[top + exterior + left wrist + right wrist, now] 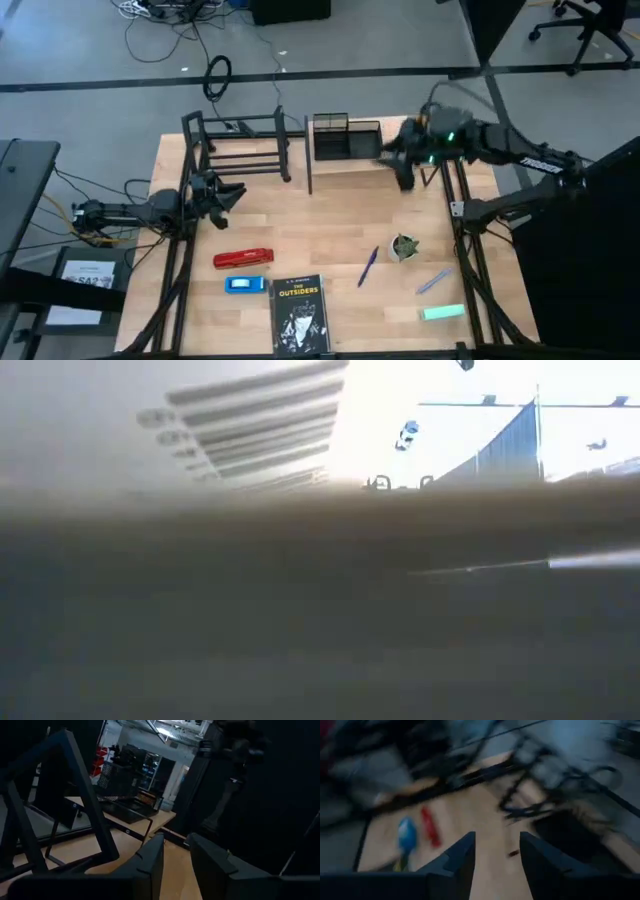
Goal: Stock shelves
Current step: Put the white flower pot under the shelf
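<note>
The black tube-frame rack (240,145) is found standing at the far left part of the table (330,225), open and with nothing seen on its bars. The wood plank shelf (375,165) is located beside it at the far centre, its black legs resting on the tabletop, and a black mesh organizer (345,135) is seen on the plank.

The left gripper (228,195) is positioned low over the table just in front of the rack's near left corner. In the left wrist view its fingers (150,862) are seen apart with only bare table between them, and the rack's tube (85,795) is seen close beside them; nothing is held.

The right gripper (405,170) is placed at the right end of the wood plank shelf, close to the organizer. In the right wrist view its fingers (462,857) are shown apart and nothing is gripped; that view is heavily blurred.

The stock is observed lying on the near half of the table, well apart from both shelves: a red stapler (243,259), a blue item (245,285), a black book (300,313), a blue pen (368,267), a small potted plant (404,246), a pale marker (434,282) and a green eraser-like block (442,313).

The low view is obstructed and nothing can be identified in it.
</note>
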`<state>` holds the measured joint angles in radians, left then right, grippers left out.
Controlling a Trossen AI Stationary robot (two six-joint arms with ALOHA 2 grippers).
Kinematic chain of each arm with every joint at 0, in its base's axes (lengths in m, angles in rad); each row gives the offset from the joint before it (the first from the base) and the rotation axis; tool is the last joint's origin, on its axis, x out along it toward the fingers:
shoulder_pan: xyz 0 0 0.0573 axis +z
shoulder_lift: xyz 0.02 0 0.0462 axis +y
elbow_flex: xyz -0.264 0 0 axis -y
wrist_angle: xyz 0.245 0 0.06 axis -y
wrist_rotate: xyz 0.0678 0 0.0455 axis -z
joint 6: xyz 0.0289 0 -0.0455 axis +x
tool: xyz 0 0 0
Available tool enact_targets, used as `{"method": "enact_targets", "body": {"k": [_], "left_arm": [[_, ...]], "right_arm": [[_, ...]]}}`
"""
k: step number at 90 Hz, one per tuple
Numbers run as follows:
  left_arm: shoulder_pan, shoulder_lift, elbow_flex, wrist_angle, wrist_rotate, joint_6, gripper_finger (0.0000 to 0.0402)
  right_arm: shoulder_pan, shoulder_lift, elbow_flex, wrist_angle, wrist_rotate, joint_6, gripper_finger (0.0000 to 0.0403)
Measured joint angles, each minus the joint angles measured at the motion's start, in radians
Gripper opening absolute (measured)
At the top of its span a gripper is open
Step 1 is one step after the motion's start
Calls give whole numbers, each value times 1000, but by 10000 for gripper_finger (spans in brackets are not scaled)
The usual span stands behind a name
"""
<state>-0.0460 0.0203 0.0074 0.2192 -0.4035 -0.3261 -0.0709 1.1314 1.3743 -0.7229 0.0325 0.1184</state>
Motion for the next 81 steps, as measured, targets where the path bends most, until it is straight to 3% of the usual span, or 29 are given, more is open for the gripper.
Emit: {"method": "enact_targets", "body": {"k": [20,34,48,67,81], "left_arm": [[0,0,0,3,0,0,76],[0,0,0,29,0,-1,76],[0,0,0,47,0,-1,76],[0,0,0,50,0,-1,76],[0,0,0,50,0,-1,76]], "right_arm": [[243,147,0,-63,-1,-92,124],[330,258,0,-64,-45,-115,129],[396,357,0,-125,-103,-135,165],[486,447,-6,-317,-225,179,250],[582,473,-43,-284,-329,477,297]]}}
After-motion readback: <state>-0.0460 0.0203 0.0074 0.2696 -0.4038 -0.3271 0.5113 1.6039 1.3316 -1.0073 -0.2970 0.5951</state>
